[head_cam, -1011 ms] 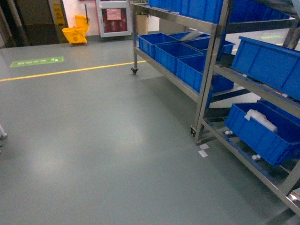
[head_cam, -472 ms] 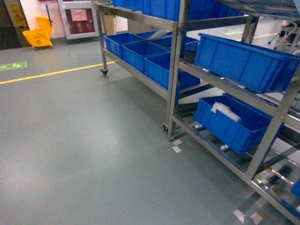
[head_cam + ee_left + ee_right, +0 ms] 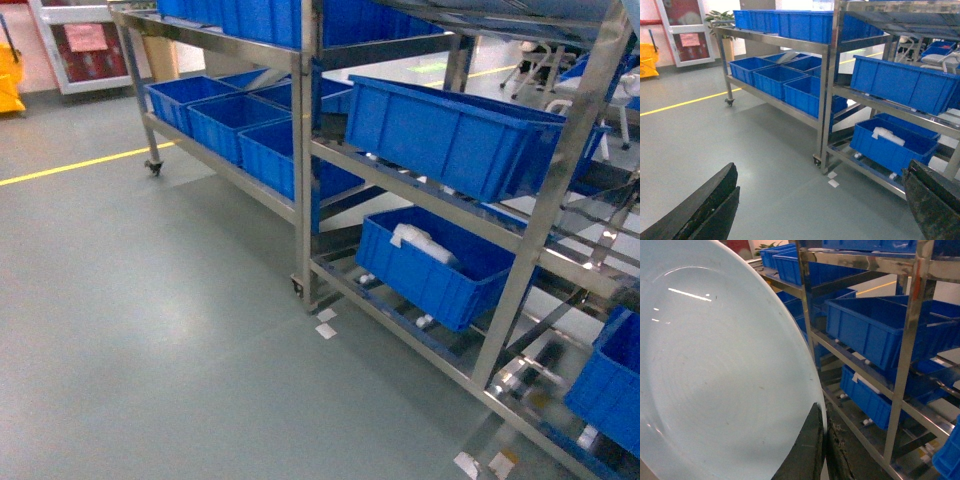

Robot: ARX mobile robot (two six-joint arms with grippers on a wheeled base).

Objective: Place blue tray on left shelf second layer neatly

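Up close, our right tool is clamped on the rim of the blue tray, which fills the right wrist view beside the steel shelf. Our left tool hangs with fingers spread wide above the floor, facing blue crates.

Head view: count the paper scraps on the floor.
4. One scrap and a second scrap lie beside the shelf caster; a third scrap and a fourth scrap lie near the bottom edge. More may hide under the shelves.
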